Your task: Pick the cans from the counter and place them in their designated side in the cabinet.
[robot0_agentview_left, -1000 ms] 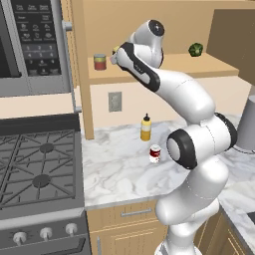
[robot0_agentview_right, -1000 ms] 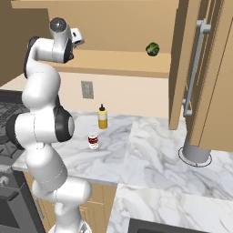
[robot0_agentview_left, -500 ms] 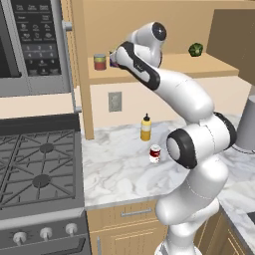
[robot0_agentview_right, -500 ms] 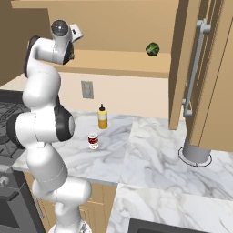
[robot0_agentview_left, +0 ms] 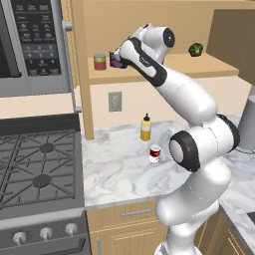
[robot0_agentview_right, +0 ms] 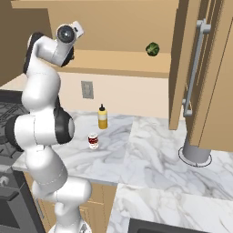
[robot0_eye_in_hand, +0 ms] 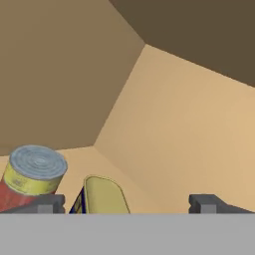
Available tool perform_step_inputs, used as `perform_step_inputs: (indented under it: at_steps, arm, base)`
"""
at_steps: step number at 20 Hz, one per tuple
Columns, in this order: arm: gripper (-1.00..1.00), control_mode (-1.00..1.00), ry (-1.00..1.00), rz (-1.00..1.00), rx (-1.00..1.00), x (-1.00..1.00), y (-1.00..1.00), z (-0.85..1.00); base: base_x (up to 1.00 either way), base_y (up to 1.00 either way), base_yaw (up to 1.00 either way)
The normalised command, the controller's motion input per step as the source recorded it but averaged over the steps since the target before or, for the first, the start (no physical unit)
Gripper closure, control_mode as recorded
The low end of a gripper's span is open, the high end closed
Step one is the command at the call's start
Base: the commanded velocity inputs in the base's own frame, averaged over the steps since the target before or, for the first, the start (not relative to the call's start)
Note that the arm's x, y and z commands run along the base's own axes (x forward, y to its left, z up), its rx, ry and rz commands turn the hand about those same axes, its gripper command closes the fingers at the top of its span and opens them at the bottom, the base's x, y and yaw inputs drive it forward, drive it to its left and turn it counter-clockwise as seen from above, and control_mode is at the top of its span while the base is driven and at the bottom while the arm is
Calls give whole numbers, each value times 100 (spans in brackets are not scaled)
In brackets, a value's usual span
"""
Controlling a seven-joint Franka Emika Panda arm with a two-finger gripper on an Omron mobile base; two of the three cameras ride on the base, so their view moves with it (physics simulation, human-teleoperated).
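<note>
My gripper (robot0_agentview_left: 119, 57) reaches into the left end of the cabinet (robot0_agentview_left: 199, 67), just over its shelf. It is open, the fingertips (robot0_eye_in_hand: 47, 204) standing wide apart. The dark blue boxy tin (robot0_eye_in_hand: 99, 196) stands on the shelf between the fingers, nearer the left one, and neither touches it. From the left base view the same tin (robot0_agentview_left: 116, 61) shows beside the hand. The short round red-and-white can (robot0_agentview_left: 155, 154) stands upright on the marble counter (robot0_agentview_left: 119, 169), also seen as the can (robot0_agentview_right: 93, 141) from the right.
A red can with a yellow-green band (robot0_eye_in_hand: 30, 174) stands left of the blue tin on the shelf. A green object (robot0_agentview_left: 195, 49) lies further right on it. A yellow squeeze bottle (robot0_agentview_left: 145, 128) stands by the wall. The stove (robot0_agentview_left: 35, 169) and microwave (robot0_agentview_left: 30, 45) are left.
The jaws have spread slightly wider around the blue tin. The wrist has tilted and the hand has drawn back a little, and the can on the counter is where it was.
</note>
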Motion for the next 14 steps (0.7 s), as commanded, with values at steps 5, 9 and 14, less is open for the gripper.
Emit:
perform_step_inputs:
  at_steps: [5,9,14]
  arm:
    - [-100,-100,-16,8,-3,-40,-6,7]
    - [-100,-100,-13,6,-3,-51,-7,6]
    - [-100,-100,-5,5,-2,-62,-12,0]
  base:
    - [0,0,0]
    - [0,0,0]
    - [0,0,0]
